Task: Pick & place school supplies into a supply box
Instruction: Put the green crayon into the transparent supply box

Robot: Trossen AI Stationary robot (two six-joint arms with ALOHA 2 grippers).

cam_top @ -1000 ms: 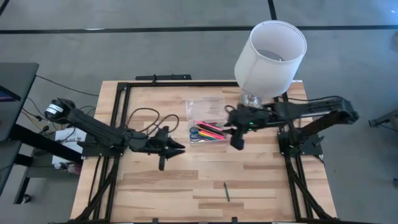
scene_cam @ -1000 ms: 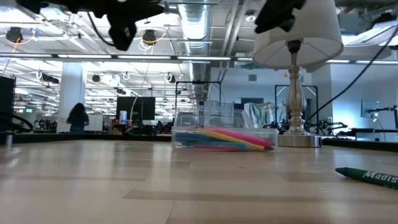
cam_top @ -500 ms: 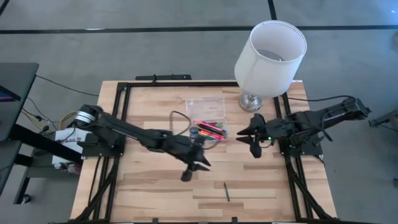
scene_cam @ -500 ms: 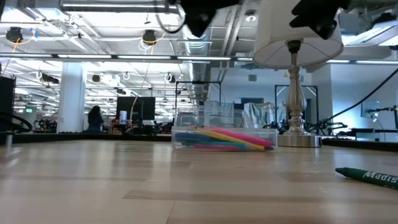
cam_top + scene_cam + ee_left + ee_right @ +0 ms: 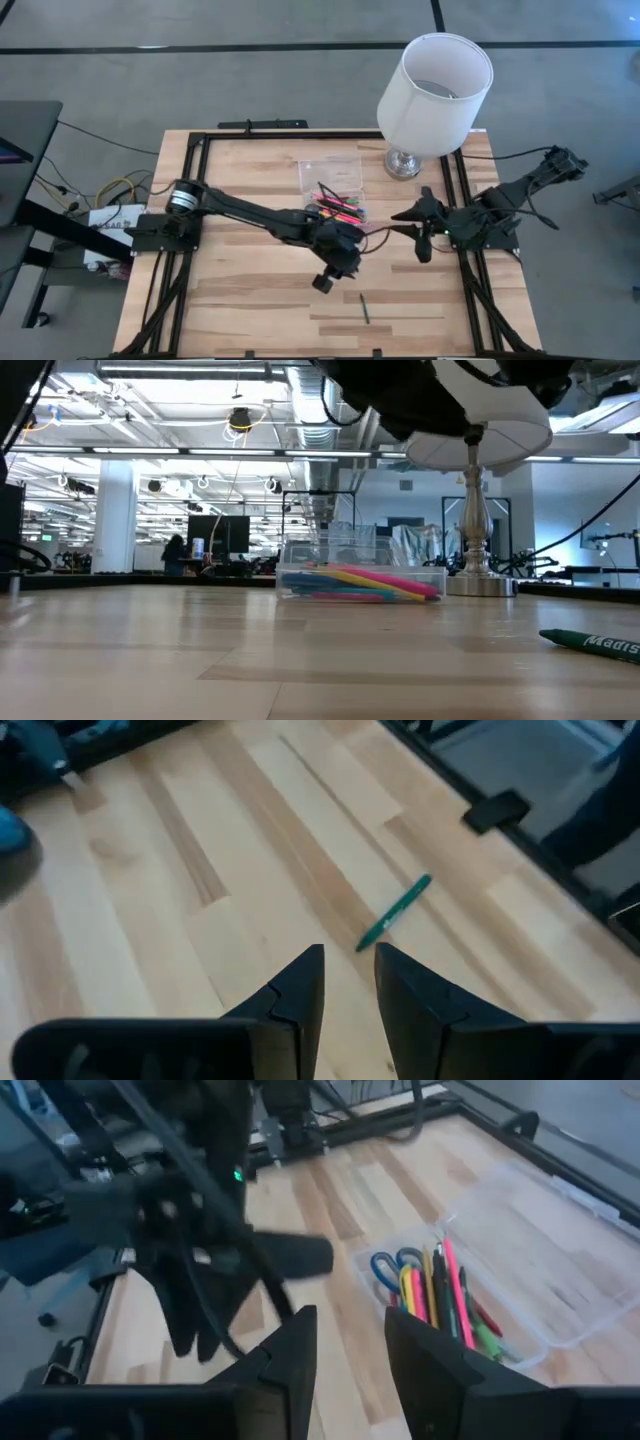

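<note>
The clear supply box [image 5: 335, 190] rests on the table's far middle with its lid laid open. In it lie pink, yellow, green and black pens [image 5: 445, 1295] and blue-handled scissors [image 5: 390, 1267]. One green marker [image 5: 365, 307] lies flat on the wood near the front edge; it also shows in the left wrist view [image 5: 393, 912] and the low view [image 5: 595, 643]. My left gripper [image 5: 345, 268] hangs above the table's middle, slanting down toward that marker, open by a narrow gap and holding nothing. My right gripper [image 5: 405, 222] hangs right of the box, open and holding nothing.
A white-shaded lamp [image 5: 435, 90] on a chrome base [image 5: 480, 575] stands at the far right, close to the box. Black frame rails [image 5: 190, 200] run along the table's left, right and far sides. Bare wood lies around the green marker.
My left gripper has swept from the table's left half toward the right and the near edge, rolling as it went, and now hangs near the green marker. My right gripper has drawn back from above the box toward the table's right edge. The box and marker have kept still.
</note>
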